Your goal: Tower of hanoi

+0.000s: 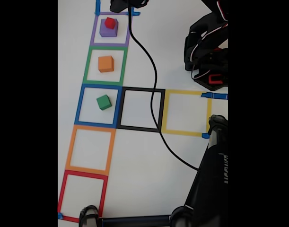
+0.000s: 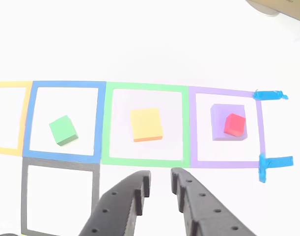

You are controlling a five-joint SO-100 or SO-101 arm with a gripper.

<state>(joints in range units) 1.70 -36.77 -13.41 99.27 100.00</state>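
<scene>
Gripper [image 2: 160, 183] empty, fingers a narrow gap apart, above bare worktop [image 2: 140, 39] beside the green square's edge. Red cube [image 2: 234, 124] atop purple block [image 2: 228, 122]; orange block [image 2: 147, 124] and green cube [image 2: 63, 130] each alone in adjoining squares.

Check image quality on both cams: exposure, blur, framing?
Fixed view: black bars on both sides, soft focus, white table bright but the taped squares readable, arm dark with little detail. Other view: table blown out to near pure white, colours washed, faint shadows under the red cube and green cube; gripper reasonably sharp.
</scene>
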